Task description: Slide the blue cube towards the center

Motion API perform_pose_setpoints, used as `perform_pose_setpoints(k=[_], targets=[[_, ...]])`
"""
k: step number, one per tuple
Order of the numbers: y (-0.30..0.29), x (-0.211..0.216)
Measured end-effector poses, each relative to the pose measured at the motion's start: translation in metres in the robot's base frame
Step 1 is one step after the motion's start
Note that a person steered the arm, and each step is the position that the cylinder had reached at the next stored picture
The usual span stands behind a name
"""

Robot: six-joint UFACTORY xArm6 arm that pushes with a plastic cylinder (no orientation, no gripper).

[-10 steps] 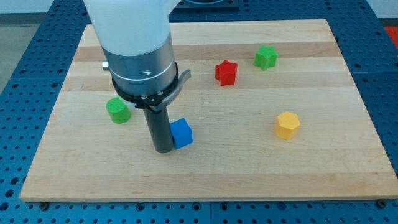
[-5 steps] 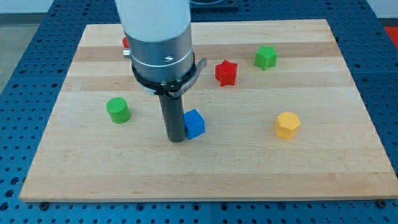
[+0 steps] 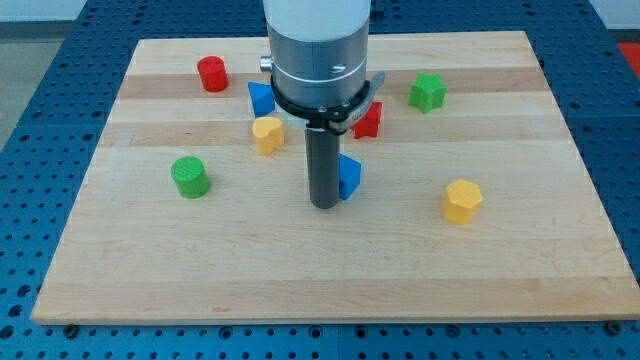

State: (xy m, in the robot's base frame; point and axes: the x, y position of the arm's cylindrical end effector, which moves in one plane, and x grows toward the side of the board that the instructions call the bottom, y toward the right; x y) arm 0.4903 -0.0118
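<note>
The blue cube [image 3: 349,177] sits on the wooden board [image 3: 320,260] near its middle, partly hidden behind my rod. My tip [image 3: 323,204] rests on the board against the cube's left side, touching it. The arm's white and metal body rises above it and hides part of the board's upper middle.
A red star block [image 3: 369,121] lies just up and right of the cube. A green block [image 3: 427,92], a yellow hexagonal block [image 3: 462,200], a green cylinder [image 3: 190,177], a red cylinder [image 3: 211,73], another blue block [image 3: 261,98] and a yellow block [image 3: 267,133] lie around.
My tip has moved right and slightly up, pushing the blue cube with it toward the board's middle. The arm's body now uncovers the red cylinder, blue block and yellow block at upper left.
</note>
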Motion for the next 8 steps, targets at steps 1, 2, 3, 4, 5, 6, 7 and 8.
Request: perform_pose_setpoints(k=[1, 2, 3, 4, 5, 6, 7, 8], targets=[[0.000, -0.002], [0.000, -0.005], [0.000, -0.015], [0.000, -0.017], [0.000, -0.017], [-0.008, -0.017], [-0.026, -0.015], [-0.026, -0.015]])
